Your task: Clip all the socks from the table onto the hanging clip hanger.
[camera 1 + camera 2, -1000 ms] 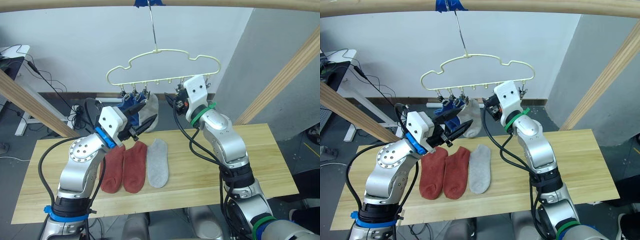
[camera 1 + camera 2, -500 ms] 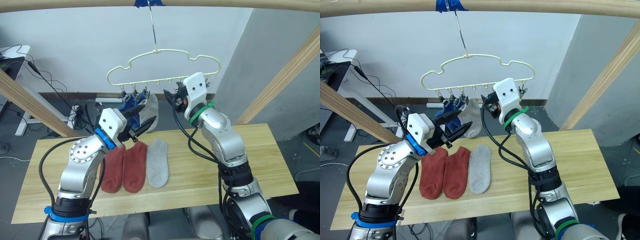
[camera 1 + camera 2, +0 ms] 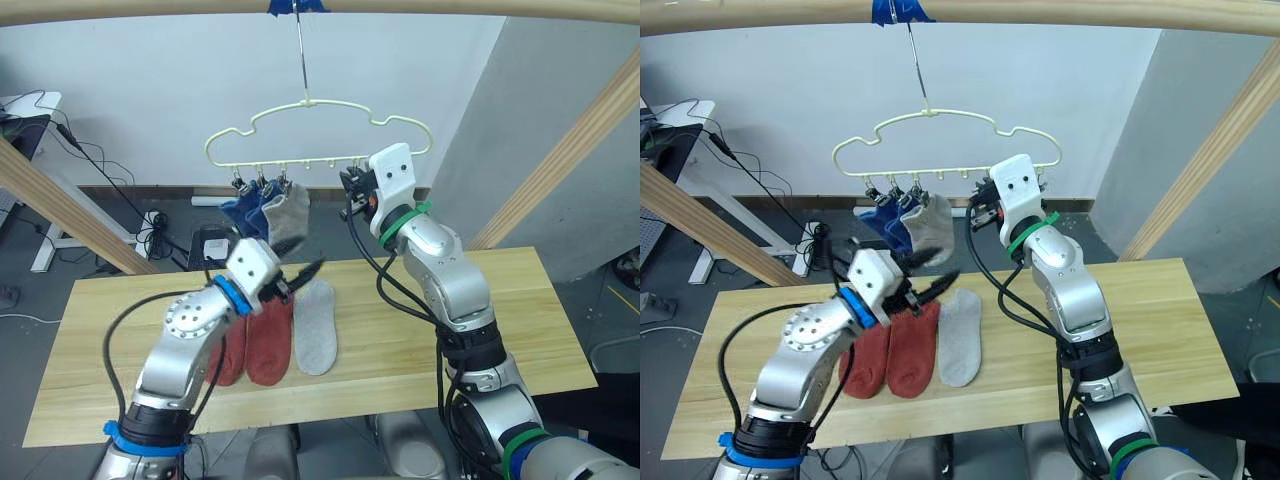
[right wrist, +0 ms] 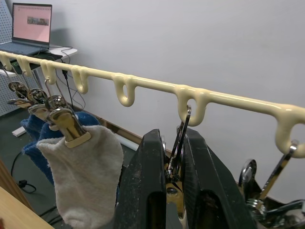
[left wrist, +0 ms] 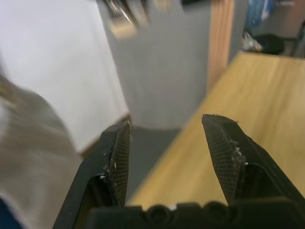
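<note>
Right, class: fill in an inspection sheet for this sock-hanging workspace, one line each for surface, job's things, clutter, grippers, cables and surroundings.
Surface: the table, pale wood planks, bare on the robot's right side.
Job's things: two rust-red socks and a grey sock lie flat side by side on the table; two blue socks and a second grey sock hang clipped to the clip hanger.
Clutter: nothing seen on the table.
Grippers: left gripper open and empty, above the red socks; right gripper shut on a metal clip of the hanger.
Cables: black cables on the floor behind the table.
Surroundings: wooden pole frame, white wall, a laptop on a side desk.
</note>
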Robot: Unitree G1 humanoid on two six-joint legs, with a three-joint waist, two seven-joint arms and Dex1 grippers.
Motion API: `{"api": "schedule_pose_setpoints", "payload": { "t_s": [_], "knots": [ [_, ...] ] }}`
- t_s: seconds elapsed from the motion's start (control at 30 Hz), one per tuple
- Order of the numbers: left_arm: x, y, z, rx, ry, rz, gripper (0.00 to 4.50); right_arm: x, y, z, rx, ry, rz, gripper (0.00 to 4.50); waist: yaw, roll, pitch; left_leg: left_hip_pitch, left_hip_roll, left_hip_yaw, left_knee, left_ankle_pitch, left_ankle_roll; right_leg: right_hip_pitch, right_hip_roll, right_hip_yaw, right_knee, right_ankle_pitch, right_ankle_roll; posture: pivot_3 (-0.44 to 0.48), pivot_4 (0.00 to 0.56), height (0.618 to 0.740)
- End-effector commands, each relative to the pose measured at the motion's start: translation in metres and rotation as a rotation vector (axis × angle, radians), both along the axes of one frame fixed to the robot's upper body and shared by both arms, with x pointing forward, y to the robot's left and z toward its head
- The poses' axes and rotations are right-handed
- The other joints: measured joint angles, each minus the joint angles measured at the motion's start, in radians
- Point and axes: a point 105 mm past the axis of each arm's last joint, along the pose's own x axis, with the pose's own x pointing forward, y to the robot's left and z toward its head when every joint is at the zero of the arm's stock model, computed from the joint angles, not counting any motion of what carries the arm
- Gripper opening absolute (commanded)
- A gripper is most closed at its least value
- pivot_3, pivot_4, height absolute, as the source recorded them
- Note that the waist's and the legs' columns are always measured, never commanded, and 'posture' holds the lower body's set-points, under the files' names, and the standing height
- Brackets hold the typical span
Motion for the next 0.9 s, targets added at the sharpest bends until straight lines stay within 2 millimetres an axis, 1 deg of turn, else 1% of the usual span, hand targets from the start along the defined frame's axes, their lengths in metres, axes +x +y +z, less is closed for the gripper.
{"api": "schedule_pose_setpoints", "payload": {
  "t_s": [0.03, 0.07, 0.1, 0.2, 0.33, 0.47, 0.53, 0.7, 0.8, 0.9],
  "knots": [
    [0.004, -0.005, -0.023, -0.011, 0.116, 0.072, 2.81, -0.005, 0.002, 0.019, 0.039, -0.066, 0.017, 0.11, 0.000, 0.000, 0.000, 0.000, 0.000, 0.000, 0.002, 0.000, 0.000, 0.000, 0.000, 0.000, 0.002, 0.000, 0.000, -0.170, 0.208, 0.740],
    [0.006, -0.006, -0.029, -0.020, 0.147, 0.093, 2.99, -0.005, 0.002, 0.019, 0.039, -0.066, 0.017, 0.11, -0.001, 0.000, 0.000, 0.000, 0.000, 0.000, 0.004, 0.000, 0.000, 0.000, 0.000, 0.000, 0.004, 0.000, 0.000, -0.170, 0.208, 0.740],
    [0.009, -0.005, -0.042, -0.014, 0.193, 0.150, 3.19, -0.005, 0.002, 0.018, 0.039, -0.066, 0.016, 0.11, -0.001, 0.000, 0.000, 0.000, 0.000, 0.000, 0.007, 0.000, 0.000, 0.000, 0.000, 0.000, 0.005, 0.000, 0.000, -0.174, 0.209, 0.740],
    [0.017, -0.003, -0.067, 0.001, 0.274, 0.264, 4.05, -0.006, 0.001, 0.018, 0.038, -0.063, 0.013, 0.11, -0.003, 0.000, 0.000, 0.000, 0.000, 0.000, 0.011, 0.000, 0.000, 0.001, 0.001, 0.001, 0.006, 0.000, 0.000, -0.181, 0.213, 0.740],
    [0.021, -0.007, -0.085, 0.011, 0.326, 0.327, 4.06, -0.006, 0.001, 0.017, 0.038, -0.060, 0.012, 0.11, -0.003, 0.000, 0.000, 0.001, 0.000, -0.001, 0.011, 0.001, 0.002, 0.002, 0.002, 0.001, 0.006, 0.001, -0.001, -0.187, 0.217, 0.740],
    [0.023, -0.006, -0.102, 0.050, 0.393, 0.374, 4.06, -0.006, 0.001, 0.016, 0.037, -0.056, 0.013, 0.11, -0.004, 0.000, 0.000, 0.000, 0.000, -0.001, 0.010, 0.001, 0.002, 0.001, 0.002, 0.001, 0.007, 0.001, -0.001, -0.195, 0.221, 0.740],
    [0.024, -0.005, -0.107, 0.069, 0.407, 0.382, 4.06, -0.007, 0.001, 0.016, 0.038, -0.055, 0.013, 0.11, -0.003, 0.000, 0.000, 0.000, 0.000, -0.001, 0.010, 0.001, 0.002, 0.001, 0.002, 0.001, 0.006, 0.001, -0.001, -0.196, 0.222, 0.740],
    [0.020, -0.008, -0.118, 0.151, 0.425, 0.334, 4.06, -0.007, 0.001, 0.015, 0.039, -0.050, 0.015, 0.11, -0.004, 0.000, 0.000, 0.000, 0.000, -0.001, 0.010, 0.001, 0.002, 0.002, 0.002, 0.000, 0.006, 0.001, -0.001, -0.201, 0.227, 0.740],
    [0.021, -0.006, -0.121, 0.191, 0.411, 0.324, 3.44, -0.008, 0.001, 0.014, 0.041, -0.047, 0.016, 0.11, -0.004, 0.000, 0.000, 0.000, 0.000, -0.001, 0.010, 0.001, 0.002, 0.002, 0.002, 0.000, 0.006, 0.001, -0.001, -0.203, 0.227, 0.740],
    [0.021, -0.005, -0.123, 0.214, 0.403, 0.321, 2.57, -0.008, 0.001, 0.014, 0.043, -0.046, 0.018, 0.11, -0.004, 0.000, 0.000, 0.000, 0.000, -0.001, 0.010, 0.001, 0.002, 0.002, 0.002, 0.001, 0.006, 0.001, -0.001, -0.203, 0.227, 0.740]
  ]
}}
